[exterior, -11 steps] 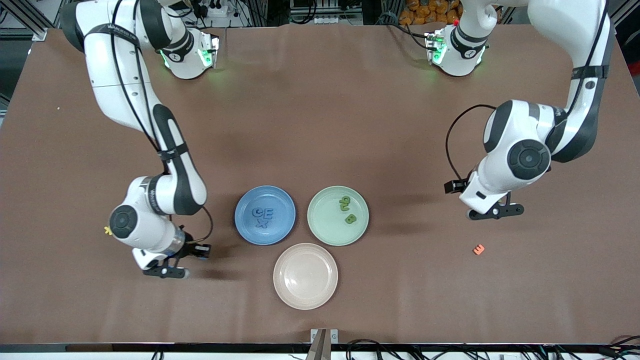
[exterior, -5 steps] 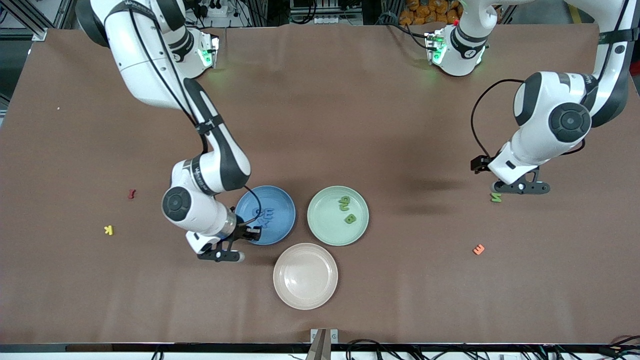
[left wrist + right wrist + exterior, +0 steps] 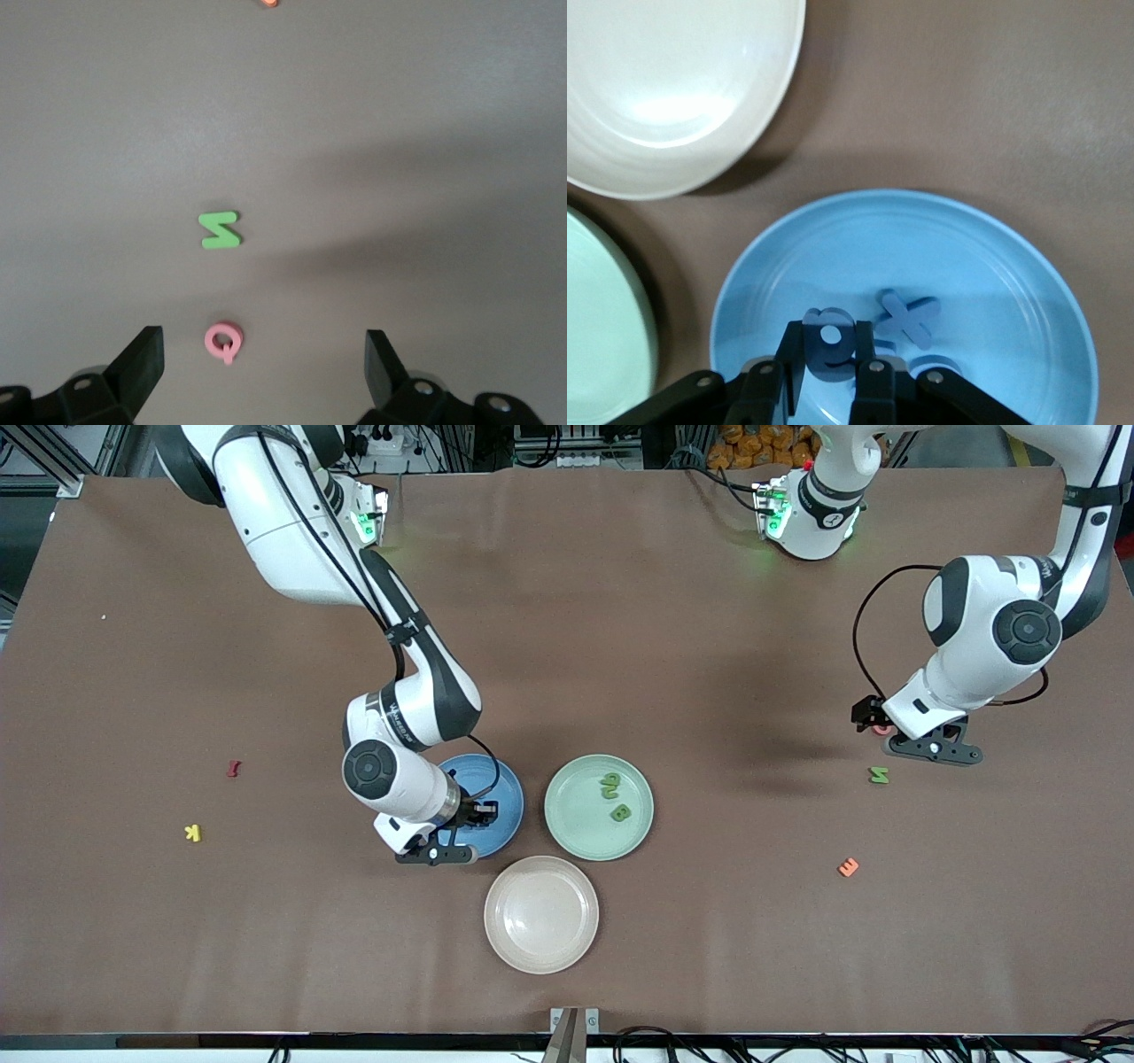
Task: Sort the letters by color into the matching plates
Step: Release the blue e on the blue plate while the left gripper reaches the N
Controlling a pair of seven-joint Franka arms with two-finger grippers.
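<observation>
Brown table [image 3: 620, 602] carries three plates near its front edge. The blue plate [image 3: 505, 779] holds an X [image 3: 906, 319] and at least one more blue letter; others, if there, are hidden by the arm. The green plate [image 3: 567, 815] holds three green letters [image 3: 615, 797]. The beige plate [image 3: 541, 914] is empty.

Over the blue plate, the right gripper [image 3: 830, 376] is clenched on a blue letter [image 3: 829, 350], seemingly ready to drop it.

Toward the left arm's end, the left gripper [image 3: 264, 363] hangs wide open above a pink Q [image 3: 223, 339] and a green N [image 3: 220, 230], which is unsorted. I see only four green letters.
</observation>
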